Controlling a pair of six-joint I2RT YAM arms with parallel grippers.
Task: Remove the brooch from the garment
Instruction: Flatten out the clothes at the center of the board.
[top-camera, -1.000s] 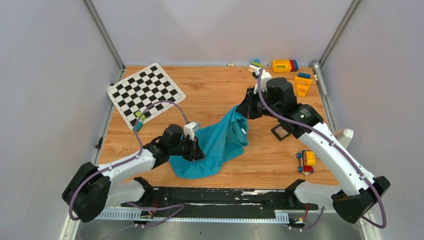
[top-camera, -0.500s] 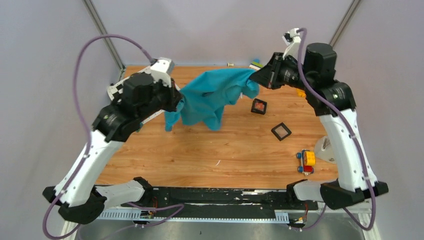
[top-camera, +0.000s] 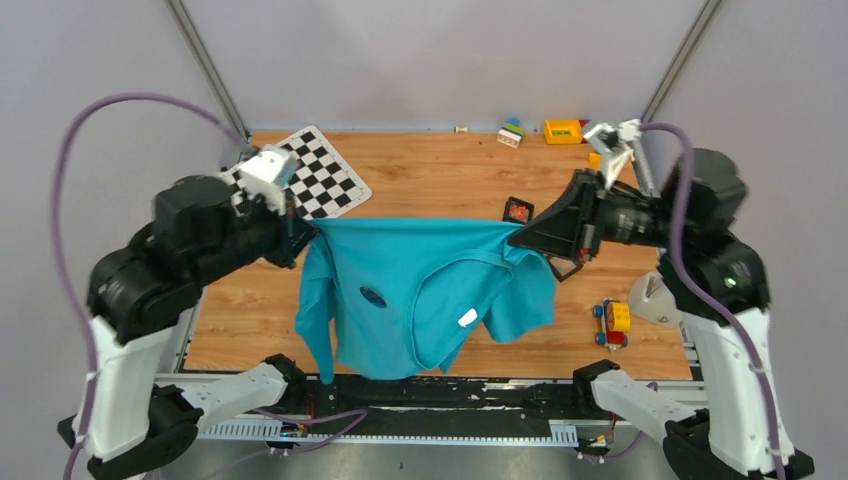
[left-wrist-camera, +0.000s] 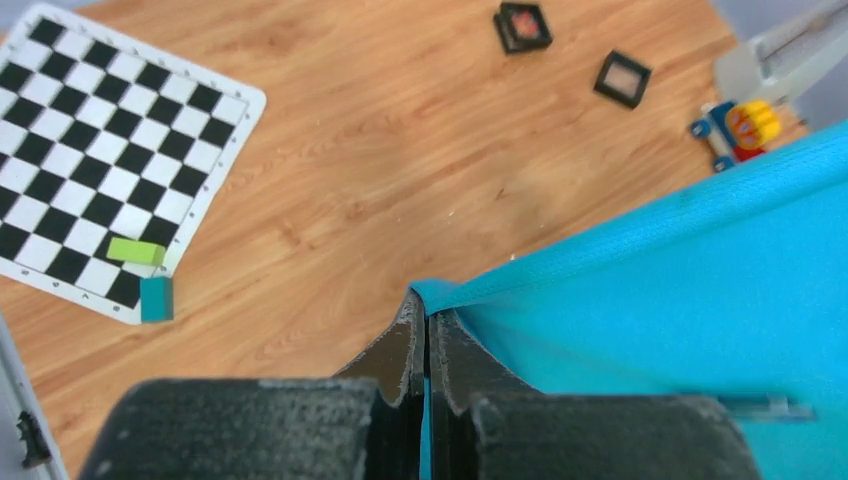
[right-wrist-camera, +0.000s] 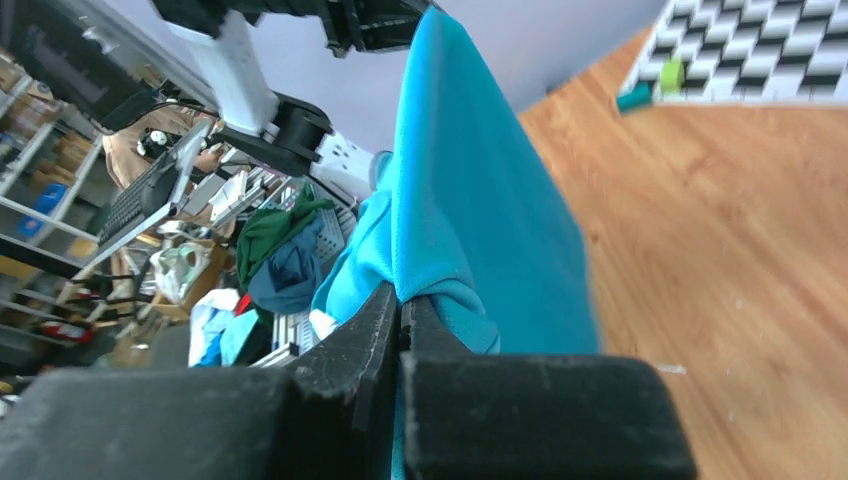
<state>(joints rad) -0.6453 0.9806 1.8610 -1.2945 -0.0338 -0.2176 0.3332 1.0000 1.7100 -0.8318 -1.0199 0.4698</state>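
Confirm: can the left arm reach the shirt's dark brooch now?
Probably not: the left hand is shut on the garment, holding it up with the right hand; the brooch hangs below.

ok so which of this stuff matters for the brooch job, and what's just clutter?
Job: garment; dark oval on it, likely the brooch; left gripper and right gripper, both clamping it.
Clutter: checkered mat, black box, second black box, toy car, yellow block.

top: high behind, wide, downward | left wrist: close, downward | right wrist: close, sideways | shared: garment (top-camera: 400, 285), mat (top-camera: 322, 172)
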